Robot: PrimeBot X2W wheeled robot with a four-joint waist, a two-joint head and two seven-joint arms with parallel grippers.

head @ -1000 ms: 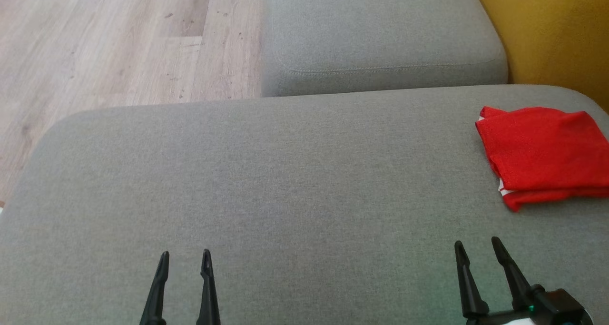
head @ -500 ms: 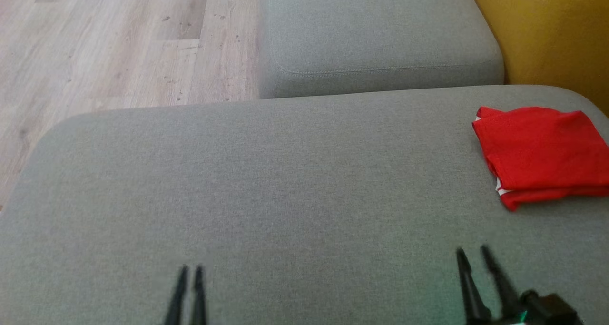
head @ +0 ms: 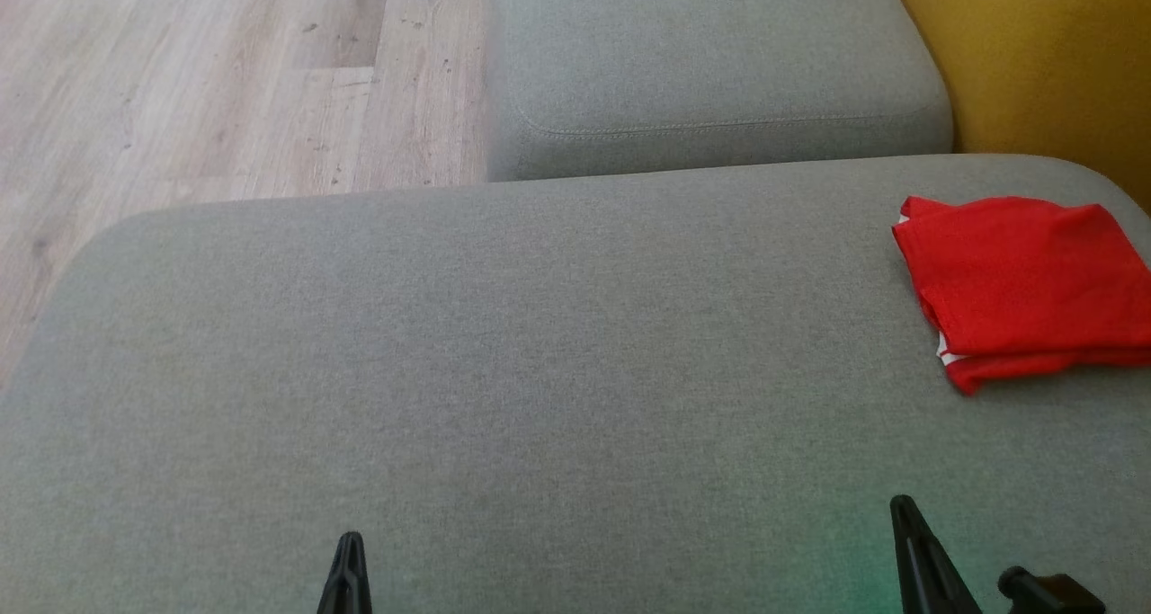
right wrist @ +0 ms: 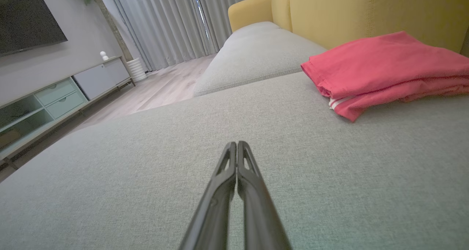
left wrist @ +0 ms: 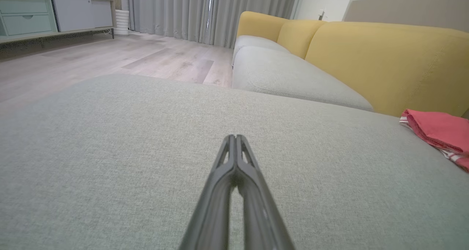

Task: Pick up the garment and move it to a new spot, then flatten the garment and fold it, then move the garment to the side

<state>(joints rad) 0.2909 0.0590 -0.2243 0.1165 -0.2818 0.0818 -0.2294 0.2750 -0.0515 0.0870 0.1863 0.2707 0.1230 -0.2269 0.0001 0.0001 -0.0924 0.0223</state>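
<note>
Grey cushion (head: 539, 371), folded red garment (head: 1016, 281) cut off at right edge; left tool (left wrist: 234, 137) and right tool (right wrist: 237, 144) both together.

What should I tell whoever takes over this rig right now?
Left tool: shut, empty, over the grey cushion.
Right tool: shut, empty, apart from the red garment.
The red garment lies folded at the cushion's right end, near the yellow backrest.
Done: folding and the move aside, it seems.
Left: probably nothing; check the fold.
</note>
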